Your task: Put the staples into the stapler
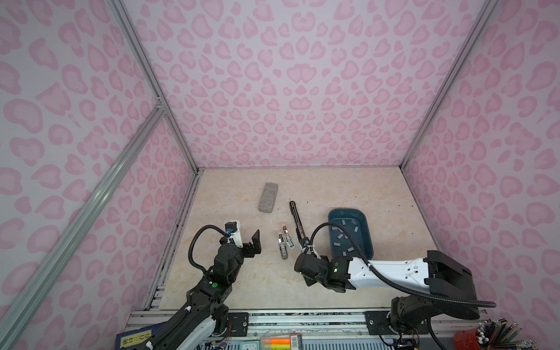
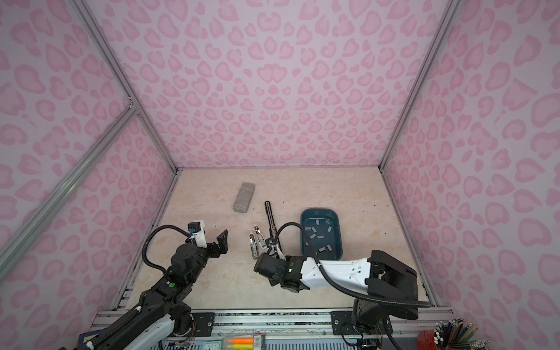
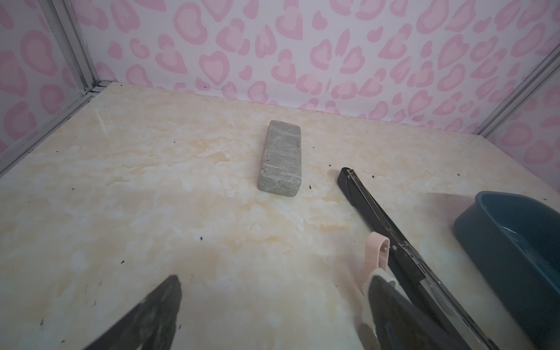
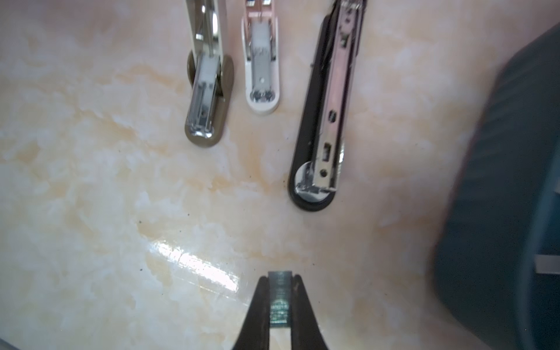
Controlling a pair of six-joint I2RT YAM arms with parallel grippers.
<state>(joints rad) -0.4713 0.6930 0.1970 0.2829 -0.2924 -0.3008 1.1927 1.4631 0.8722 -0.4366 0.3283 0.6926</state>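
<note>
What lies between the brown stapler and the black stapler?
The small white and pink stapler lies between them, apart from both; the right wrist view shows it.

The stapler (image 1: 295,215) is black and long. It lies opened out on the table (image 1: 242,272), with its shiny metal rail (image 4: 333,91) on top, just beside the blue tray (image 1: 348,209). Many small grey staples (image 1: 339,235) lie scattered flat inside the tray. One strip (image 4: 279,300) is pinched in the right gripper (image 4: 280,277), near the stapler's front end.
</note>
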